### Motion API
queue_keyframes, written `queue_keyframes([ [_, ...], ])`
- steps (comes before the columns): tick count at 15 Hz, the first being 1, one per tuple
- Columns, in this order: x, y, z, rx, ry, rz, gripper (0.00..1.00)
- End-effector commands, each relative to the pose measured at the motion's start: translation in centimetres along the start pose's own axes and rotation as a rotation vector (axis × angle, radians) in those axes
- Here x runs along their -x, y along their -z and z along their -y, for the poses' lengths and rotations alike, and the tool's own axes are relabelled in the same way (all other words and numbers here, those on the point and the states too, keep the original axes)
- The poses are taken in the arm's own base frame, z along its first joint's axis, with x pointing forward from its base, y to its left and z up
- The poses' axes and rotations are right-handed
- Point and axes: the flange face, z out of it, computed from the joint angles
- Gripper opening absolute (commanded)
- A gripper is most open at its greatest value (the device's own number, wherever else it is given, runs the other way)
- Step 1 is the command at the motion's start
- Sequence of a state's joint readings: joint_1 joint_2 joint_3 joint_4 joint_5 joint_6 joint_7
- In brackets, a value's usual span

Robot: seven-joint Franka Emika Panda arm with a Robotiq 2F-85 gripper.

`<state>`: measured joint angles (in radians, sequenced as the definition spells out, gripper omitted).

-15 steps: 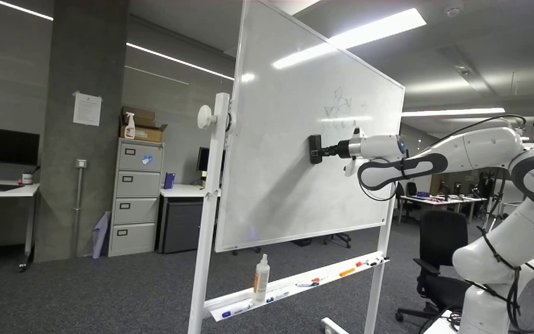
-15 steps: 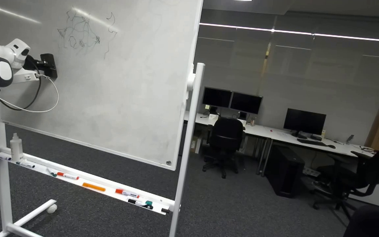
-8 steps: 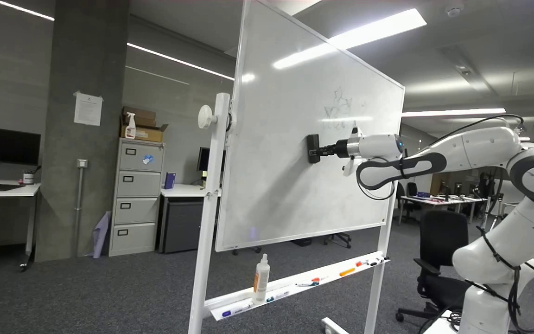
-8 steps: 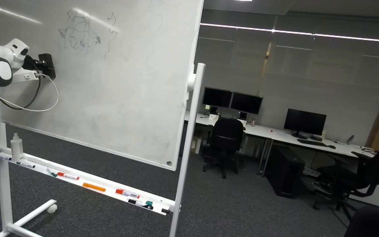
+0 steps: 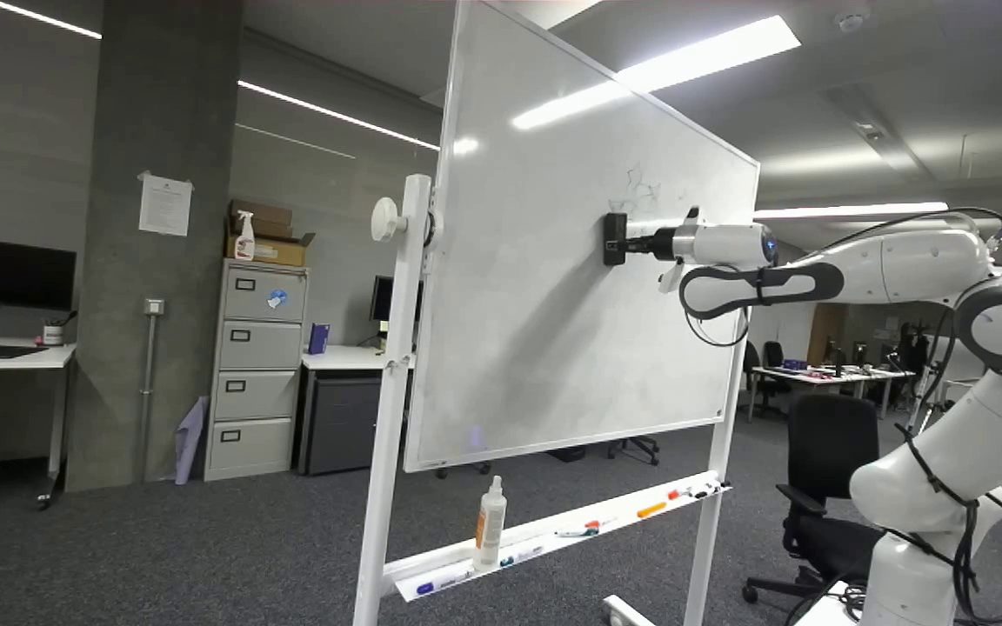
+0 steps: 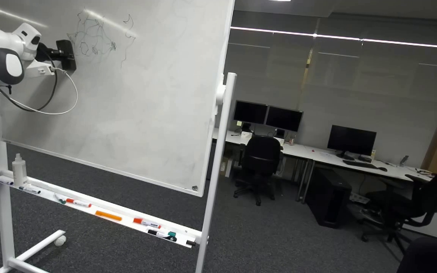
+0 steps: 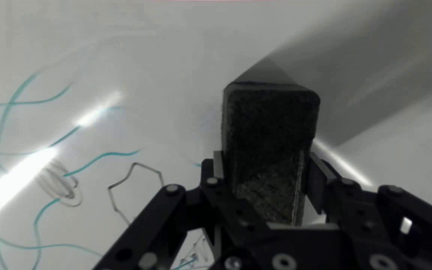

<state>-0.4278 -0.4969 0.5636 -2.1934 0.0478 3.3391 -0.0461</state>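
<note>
Snugly, the black block [image 7: 270,129] sits clamped within the pincer [image 7: 267,168].

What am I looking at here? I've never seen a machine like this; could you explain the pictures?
The machine is a white, jointed robot arm ending in a pair of black metal jaws. Two of the pictures are taken from outside it, from different places; the close-up is taken from its wrist.

In the close-up, the jaws are closed on a black, soft-looking rectangular block, perhaps a board eraser. Both exterior views show it at the face of a large, shiny white board; how hard it presses, I cannot tell. The board carries thin dark and teal scribbles. Below it, a long white tray holds slim plastic marker pens and a translucent bottle with an orange-and-white label.
</note>
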Motion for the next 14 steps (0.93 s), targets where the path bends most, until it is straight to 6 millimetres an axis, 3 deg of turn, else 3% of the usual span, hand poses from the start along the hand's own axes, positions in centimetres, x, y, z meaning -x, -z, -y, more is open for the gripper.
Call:
queue_keyframes([
  [1,-2.1,-0.5,-5.1,0.054,-0.011,-0.046,0.3],
  [5,-3.2,0.6,-9.8,0.119,-0.068,-0.078,0.3],
  [7,-3.3,0.7,-11.3,0.131,-0.087,-0.085,0.3],
  [10,-3.2,0.5,-11.3,0.11,-0.102,-0.082,0.3],
  [14,-2.8,-0.4,-8.3,0.033,-0.087,-0.061,0.3],
])
